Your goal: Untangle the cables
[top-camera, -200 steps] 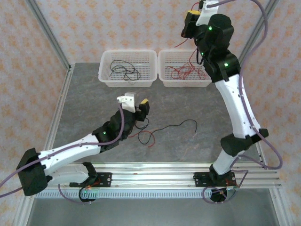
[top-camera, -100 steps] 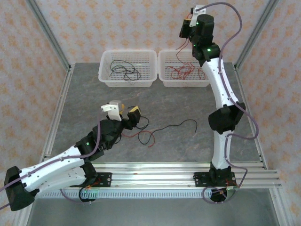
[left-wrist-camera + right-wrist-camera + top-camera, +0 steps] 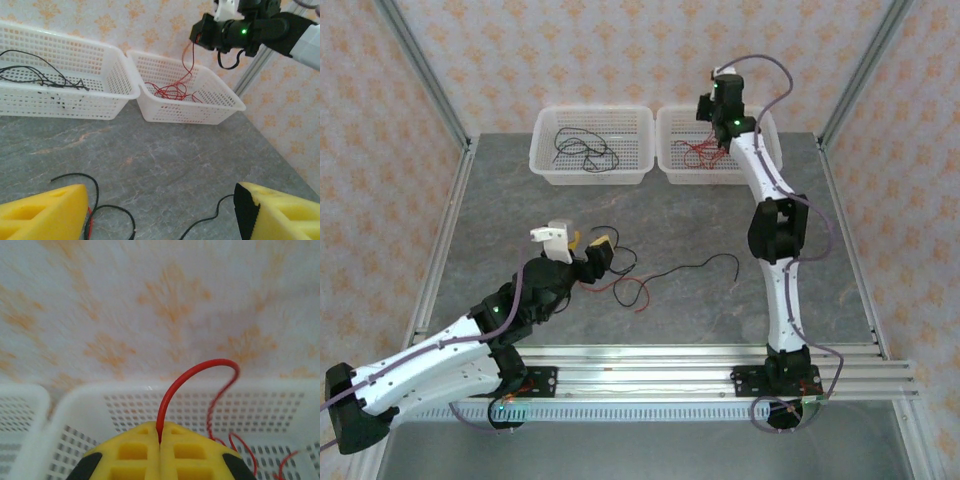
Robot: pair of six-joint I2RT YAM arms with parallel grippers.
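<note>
Red goes right, black goes left, sorted by basket. Pinching one red wire (image 3: 163, 405) in the right fingers (image 3: 160, 445), pressed tight together on it, hovering just over the right basket (image 3: 690, 177). Loops up out of the tips, then trails down onto the red pile (image 3: 700, 152) directly below, so probably just needs letting go. Black pile (image 3: 582, 150) parked in the left basket (image 3: 585, 177).

Not done yet though: black wire (image 3: 700, 261) and red loop (image 3: 642, 297) hooked together on the desk (image 3: 680, 220). Lying just right of the left fingers (image 3: 594, 246), which are spread wide with nothing in them. Stretched roughly left to right across the desk, curly end right beside the tips, free end trailing off toward the right arm's side. Way nearer the left arm, so guessing that one goes in for it.

Versus a second back: right arm dropped from high above the basket to just over it and folded in tighter. Left fingers opened wider and backed off toward the near-left, off the tangle.
</note>
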